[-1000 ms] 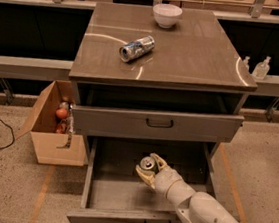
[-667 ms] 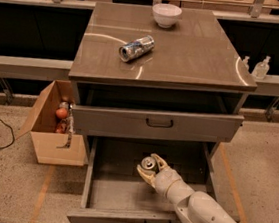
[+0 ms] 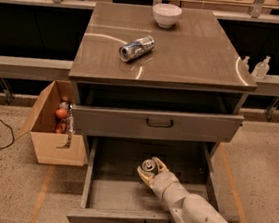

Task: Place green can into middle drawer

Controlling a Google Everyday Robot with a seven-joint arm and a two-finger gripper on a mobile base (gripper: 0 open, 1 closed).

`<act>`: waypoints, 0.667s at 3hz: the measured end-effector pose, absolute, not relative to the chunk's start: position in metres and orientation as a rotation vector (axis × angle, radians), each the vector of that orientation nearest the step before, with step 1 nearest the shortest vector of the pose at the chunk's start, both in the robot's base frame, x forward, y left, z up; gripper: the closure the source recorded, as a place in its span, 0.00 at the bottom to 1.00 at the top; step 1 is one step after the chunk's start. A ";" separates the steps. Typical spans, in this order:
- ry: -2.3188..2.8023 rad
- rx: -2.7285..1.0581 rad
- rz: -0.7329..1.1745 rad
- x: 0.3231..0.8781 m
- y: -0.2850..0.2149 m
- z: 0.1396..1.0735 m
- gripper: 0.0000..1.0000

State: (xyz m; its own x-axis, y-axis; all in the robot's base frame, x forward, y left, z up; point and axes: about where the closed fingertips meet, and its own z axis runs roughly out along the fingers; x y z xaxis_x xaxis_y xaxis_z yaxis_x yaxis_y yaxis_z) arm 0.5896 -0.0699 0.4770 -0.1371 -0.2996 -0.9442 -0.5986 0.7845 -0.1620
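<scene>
The grey cabinet's middle drawer (image 3: pixel 115 194) is pulled far out, its front and small dark handle nearest the camera. My gripper (image 3: pixel 149 172) reaches into it from the lower right and is opening around the green can (image 3: pixel 148 165). The can stands upright, its silver top showing between the fingers, and most of its label is hidden by them. It sits low inside the drawer, near the middle; I cannot tell whether it touches the drawer's floor. The uppermost drawer (image 3: pixel 153 122), with a like handle, is slightly open above it.
A silver-blue can (image 3: pixel 136 48) lies on its side on the cabinet top, with a white bowl (image 3: pixel 166 15) behind it. An open cardboard box (image 3: pixel 57 127) with items stands on the floor at the left. Two small bottles (image 3: pixel 260 67) stand at the right.
</scene>
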 end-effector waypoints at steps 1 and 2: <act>1.767 -0.679 0.287 0.588 -0.072 0.470 0.55; 1.798 -0.637 0.280 0.578 -0.070 0.468 0.32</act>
